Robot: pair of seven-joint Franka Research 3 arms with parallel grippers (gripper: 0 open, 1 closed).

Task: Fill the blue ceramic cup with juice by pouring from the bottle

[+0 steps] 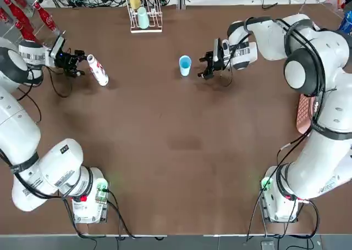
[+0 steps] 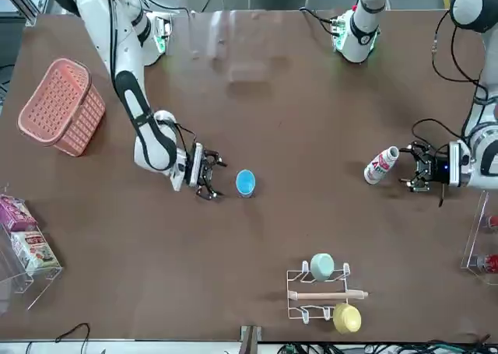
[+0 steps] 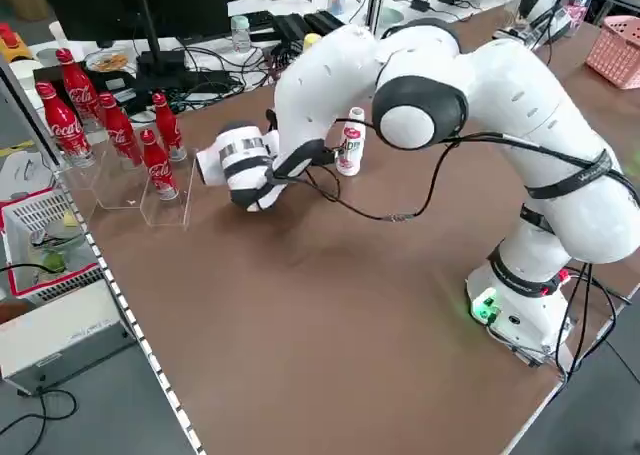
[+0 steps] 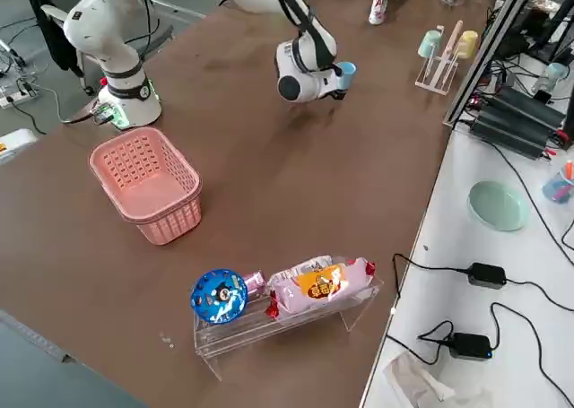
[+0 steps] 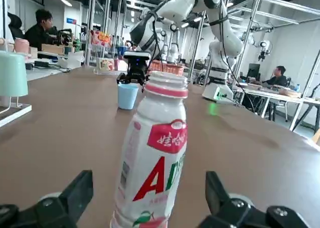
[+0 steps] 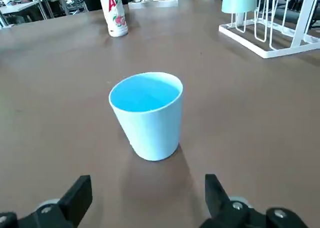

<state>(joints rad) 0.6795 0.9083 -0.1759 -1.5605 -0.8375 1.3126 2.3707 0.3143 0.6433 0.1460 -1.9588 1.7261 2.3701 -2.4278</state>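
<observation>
The bottle (image 1: 98, 70), white with a red-pink label and white cap, stands upright at the far left of the table. My left gripper (image 1: 80, 64) is level with it, open, its fingers (image 5: 75, 195) spread to either side just short of the bottle (image 5: 152, 153). The blue ceramic cup (image 1: 185, 65) stands upright and looks empty in the right wrist view. My right gripper (image 1: 205, 67) sits low just to its right, open, with its fingers (image 6: 80, 193) apart from the cup (image 6: 147, 115).
A white wire rack (image 1: 144, 14) with a mint-green and a yellow cup stands at the far edge. Red cola bottles (image 1: 22, 14) sit at the far left, a pink basket (image 1: 304, 114) at the right, and snack packets in a clear tray (image 2: 27, 249).
</observation>
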